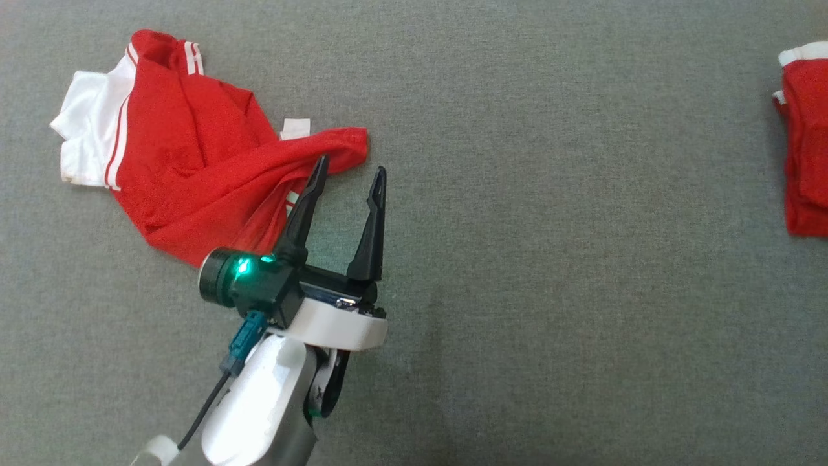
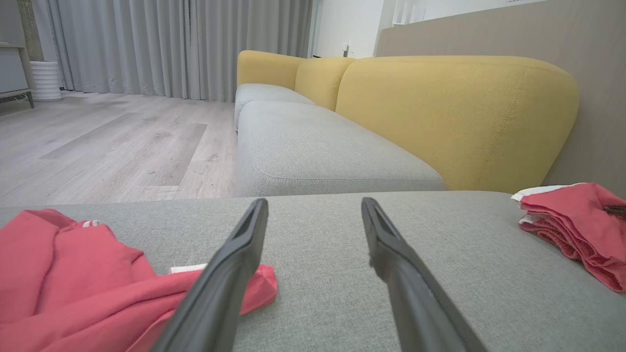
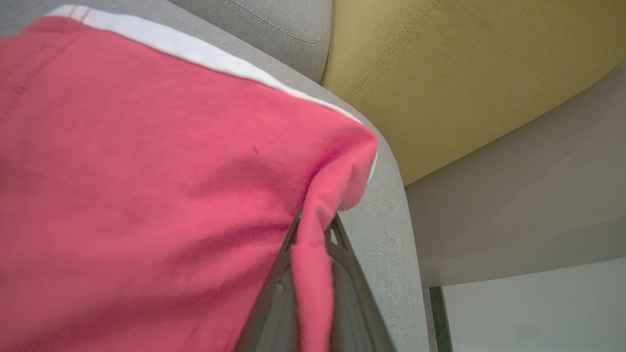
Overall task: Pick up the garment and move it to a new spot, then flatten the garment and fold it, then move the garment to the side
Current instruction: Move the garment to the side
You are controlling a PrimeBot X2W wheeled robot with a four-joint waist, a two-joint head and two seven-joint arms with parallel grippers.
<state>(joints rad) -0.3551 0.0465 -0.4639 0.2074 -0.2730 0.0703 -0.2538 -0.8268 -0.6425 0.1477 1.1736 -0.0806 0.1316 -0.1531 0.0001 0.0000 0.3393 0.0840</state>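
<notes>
Two red garments: a crumpled garment [image 1: 187, 162] at the left, a folded garment [image 1: 805, 162] at the right edge. Two tools, the left tool [image 1: 350, 164] and the right tool [image 3: 315, 222], each with two dark fingers. Three yellow back cushions [image 2: 455, 117]; three grey seat cushions [image 2: 323, 151]. One white ribbed container [image 2: 45, 80] by the curtain.

Wide bare grey cushion [image 1: 550, 259] between crumpled garment [image 1: 187, 162] left and folded garment [image 1: 805, 149] right, yellow backrest [image 2: 455, 117] beyond

The left gripper [image 1: 352, 165], fingers [image 1: 370, 226] spread, hangs by the crumpled red garment [image 1: 187, 162].
</notes>
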